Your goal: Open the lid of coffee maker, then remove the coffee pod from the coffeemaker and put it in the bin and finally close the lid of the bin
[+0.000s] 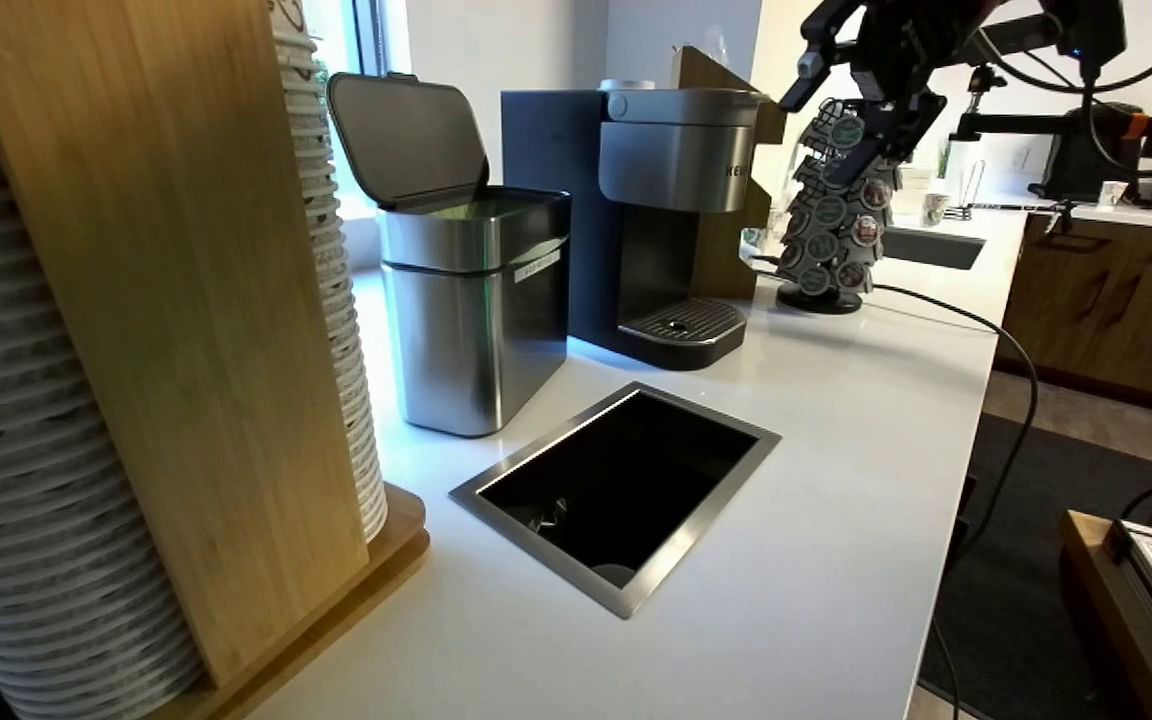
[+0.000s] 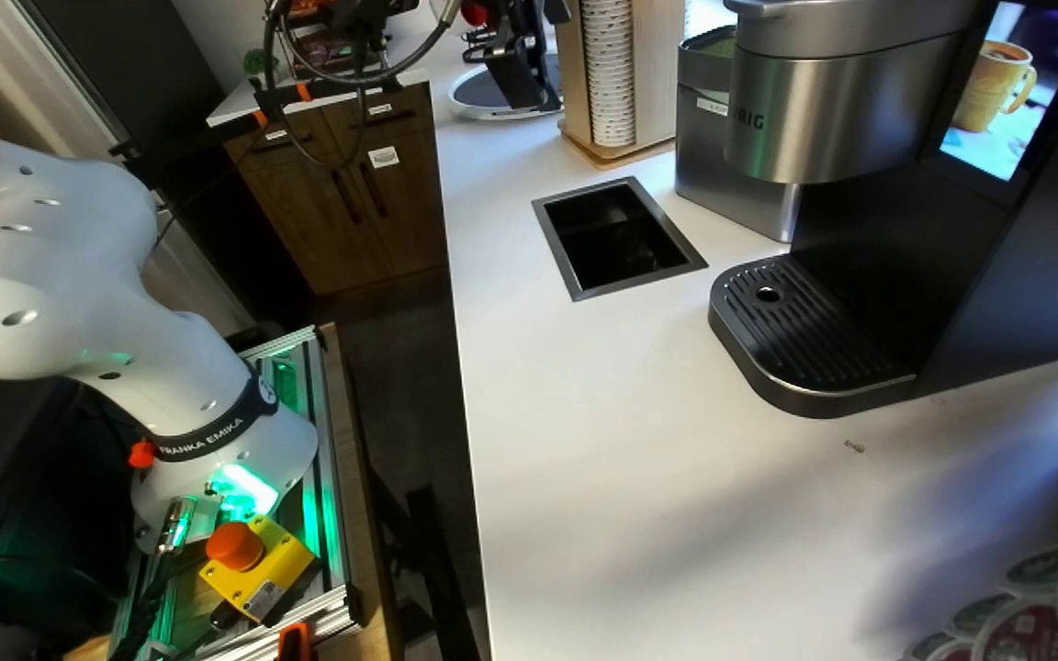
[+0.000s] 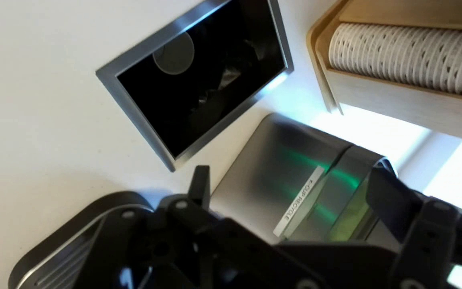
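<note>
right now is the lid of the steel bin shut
No, in an exterior view the lid stands raised, leaving the top of the bin open.

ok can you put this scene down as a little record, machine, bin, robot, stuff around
coffee maker: upright on the white counter
coffee maker lid: looks closed
pod inside coffee maker: cannot tell, interior hidden
bin: steel, standing beside the coffee maker
bin lid: open, tipped up
bin label: K-CUP RECYCLE
end effector: open, in the air, holding nothing
counter opening: black inside, steel-rimmed
pod rack: covered with pods
cup holder: wooden, with stacked cups
</note>
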Robot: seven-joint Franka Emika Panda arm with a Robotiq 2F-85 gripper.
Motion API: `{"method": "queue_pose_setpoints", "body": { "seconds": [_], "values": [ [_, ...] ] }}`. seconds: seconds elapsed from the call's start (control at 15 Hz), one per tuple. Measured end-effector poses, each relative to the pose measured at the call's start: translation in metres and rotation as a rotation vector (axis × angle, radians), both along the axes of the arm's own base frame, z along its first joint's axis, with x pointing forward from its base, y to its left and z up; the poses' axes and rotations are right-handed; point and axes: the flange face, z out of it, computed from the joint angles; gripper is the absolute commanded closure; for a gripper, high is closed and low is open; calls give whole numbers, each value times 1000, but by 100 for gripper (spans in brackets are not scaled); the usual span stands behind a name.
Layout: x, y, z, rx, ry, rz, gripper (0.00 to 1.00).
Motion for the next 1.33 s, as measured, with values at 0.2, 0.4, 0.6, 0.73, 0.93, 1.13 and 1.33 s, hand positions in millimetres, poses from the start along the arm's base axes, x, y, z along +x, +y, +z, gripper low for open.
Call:
{"method": "queue_pose_setpoints", "body": {
  "seconds": [0.2, 0.4, 0.6, 0.73, 0.93, 1.13, 1.33],
  "values": [
    [6, -17, 11, -22, -49, -43, 0],
    [11, -26, 10, -29, -46, -66, 0],
    [13, -27, 10, -30, -48, -70, 0],
    [14, -32, 16, -29, -77, -95, 0],
    [15, -43, 29, -23, -120, -135, 0],
    [15, -57, 37, -10, -151, -177, 0],
    [18, -71, 39, 13, -171, -222, 0]
  ]
}}
